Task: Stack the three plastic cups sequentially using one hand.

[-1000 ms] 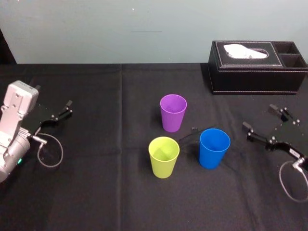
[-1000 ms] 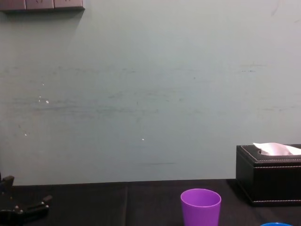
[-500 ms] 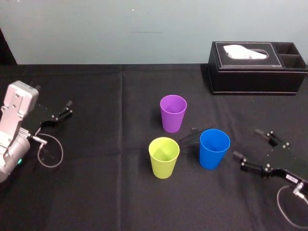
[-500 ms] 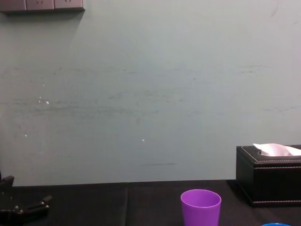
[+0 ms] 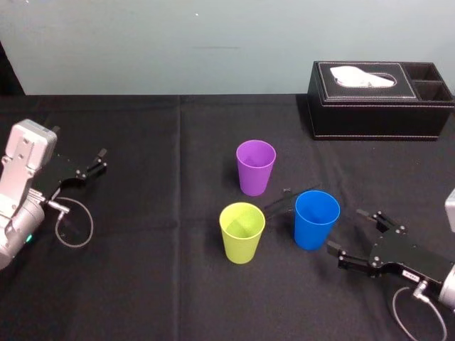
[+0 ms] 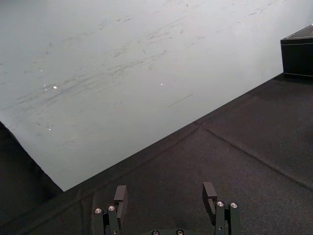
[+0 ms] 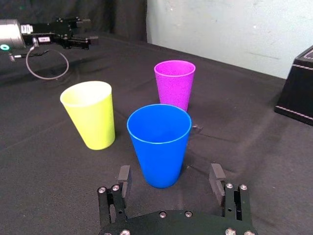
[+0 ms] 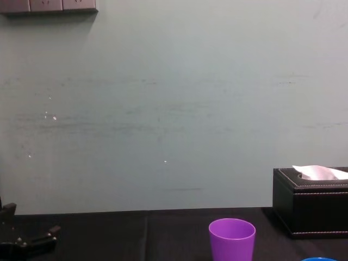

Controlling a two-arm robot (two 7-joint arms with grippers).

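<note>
Right gripper [image 5: 348, 230] has swung in from the far right and come nearer. It now sits just right of the blue cup [image 5: 316, 219], fingers spread wide, with the cup ahead of them and not yet between. Cups all upright and apart, mid-table: purple cup [image 5: 255, 166] far, yellow-green cup [image 5: 242, 231] near left, blue near right. Nothing stacked; I judge this the approach to my first pick. Left gripper [image 5: 94, 163] parked far left, fingers apart.

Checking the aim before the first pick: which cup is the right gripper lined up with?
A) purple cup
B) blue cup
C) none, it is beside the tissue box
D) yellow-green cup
B: the open right gripper points straight at the blue cup, close beside it and not yet touching.
</note>
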